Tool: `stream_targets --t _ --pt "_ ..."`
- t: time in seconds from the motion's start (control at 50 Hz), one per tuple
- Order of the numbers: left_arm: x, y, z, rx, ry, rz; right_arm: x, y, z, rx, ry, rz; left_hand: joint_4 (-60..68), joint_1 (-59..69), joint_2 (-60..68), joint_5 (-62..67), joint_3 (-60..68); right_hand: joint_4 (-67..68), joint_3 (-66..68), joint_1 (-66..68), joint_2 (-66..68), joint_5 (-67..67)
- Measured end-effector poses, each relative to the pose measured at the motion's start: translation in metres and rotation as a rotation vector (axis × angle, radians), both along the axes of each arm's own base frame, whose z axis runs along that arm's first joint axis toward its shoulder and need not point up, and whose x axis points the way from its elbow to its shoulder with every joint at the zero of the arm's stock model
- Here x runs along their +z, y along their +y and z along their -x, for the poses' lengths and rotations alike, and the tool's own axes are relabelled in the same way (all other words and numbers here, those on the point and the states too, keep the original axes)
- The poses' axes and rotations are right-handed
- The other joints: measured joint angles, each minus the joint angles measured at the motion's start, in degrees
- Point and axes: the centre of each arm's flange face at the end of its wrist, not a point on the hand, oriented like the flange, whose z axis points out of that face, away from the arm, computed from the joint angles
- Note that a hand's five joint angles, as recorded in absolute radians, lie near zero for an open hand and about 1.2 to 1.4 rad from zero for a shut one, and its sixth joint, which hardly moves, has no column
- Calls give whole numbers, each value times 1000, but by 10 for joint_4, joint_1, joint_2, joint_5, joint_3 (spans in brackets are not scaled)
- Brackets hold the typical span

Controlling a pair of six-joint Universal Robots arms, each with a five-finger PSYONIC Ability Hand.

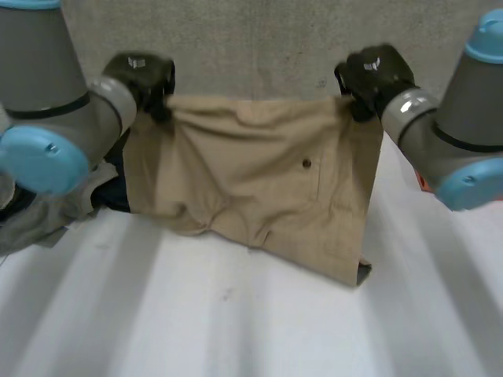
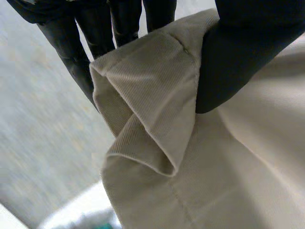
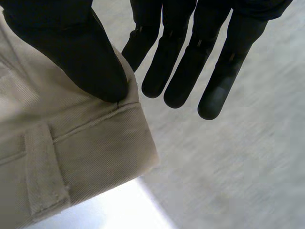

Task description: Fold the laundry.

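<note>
Currently, tan garment [image 1: 259, 173] spans 9-to-3 o'clock, left hand [image 1: 145, 75] pinching its 9 o'clock corner, right hand [image 1: 376, 71] its 3 o'clock corner.

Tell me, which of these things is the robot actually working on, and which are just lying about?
In the job:
- tan shorts
- left hand and right hand, each pinching a far corner of the shorts

Lying about:
- heap of grey and dark clothes by the left arm, untouched
- small orange thing behind the right arm
- white table
</note>
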Motion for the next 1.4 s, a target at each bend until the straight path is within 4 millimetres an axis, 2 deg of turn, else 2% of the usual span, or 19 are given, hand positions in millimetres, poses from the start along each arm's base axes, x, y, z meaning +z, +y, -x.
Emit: stream_targets --t 0.08,0.1,0.18,0.26,0.34,0.4,0.5,0.52,0.56,0.6,0.62,0.7,0.78,0.88,1.08,1.14,1.18,1.3,1.4 --pt "57 -12 4 17 121 268 40 -20 -11 -39 -112 251 0 0 0 0 0 0 0 0 0 0" --pt "64 -12 4 18 134 295 46 -22 -12 -44 -127 283 0 0 0 0 0 0 0 0 0 0" --pt "133 -1 -1 18 290 595 99 -24 -13 -66 -258 530 0 0 0 0 0 0 0 0 0 0" --pt "152 10 -6 -2 351 698 116 -18 -10 -51 -304 595 0 0 0 0 0 0 0 0 0 0" --pt "138 13 -7 -17 340 668 113 -13 -7 -12 -308 568 0 0 0 0 0 0 0 0 0 0" --pt "104 12 -9 -15 294 567 91 -9 -5 37 -285 480 0 0 0 0 0 0 0 0 0 0" --pt "35 15 -13 3 205 364 32 -5 -2 96 -217 275 0 0 0 0 0 0 0 0 0 0" --pt "35 15 -13 3 205 364 32 -5 -2 96 -217 275 0 0 0 0 0 0 0 0 0 0" --pt "-4 22 -14 10 153 250 -10 -3 1 119 -166 144 0 0 0 0 0 0 0 0 0 0" --pt "-19 26 -15 11 132 206 -27 -1 2 126 -143 92 0 0 0 0 0 0 0 0 0 0" --pt "-40 34 -16 10 99 139 -51 1 5 134 -107 21 0 0 0 0 0 0 0 0 0 0" --pt "-84 56 -16 -3 16 -7 -100 9 14 138 -1 -142 0 0 0 0 0 0 0 0 0 0" --pt "-111 84 -18 -29 -80 -146 -128 24 27 133 122 -288 0 0 0 0 0 0 0 0 0 0" --pt "-125 118 -23 -61 -192 -304 -132 55 42 143 264 -448 0 0 0 0 0 0 0 0 0 0" --pt "-125 194 -36 -164 -402 -599 -105 127 78 224 600 -648 -6 -8 -11 -5 -10 0 0 0 0 0" --pt "-122 205 -37 -180 -434 -627 -103 140 87 252 682 -648 -185 -194 -195 -161 -181 0 0 0 0 0" --pt "-119 208 -38 -182 -445 -623 -104 143 90 258 708 -639 -355 -365 -361 -328 -354 0 0 0 0 0" --pt "-104 196 -39 -138 -439 -514 -110 141 94 233 692 -605 -460 -438 -456 -433 -449 0 0 0 0 0" --pt "-92 156 -41 -47 -404 -359 -117 136 93 200 604 -594 -494 -470 -495 -471 -488 0 0 0 0 0"
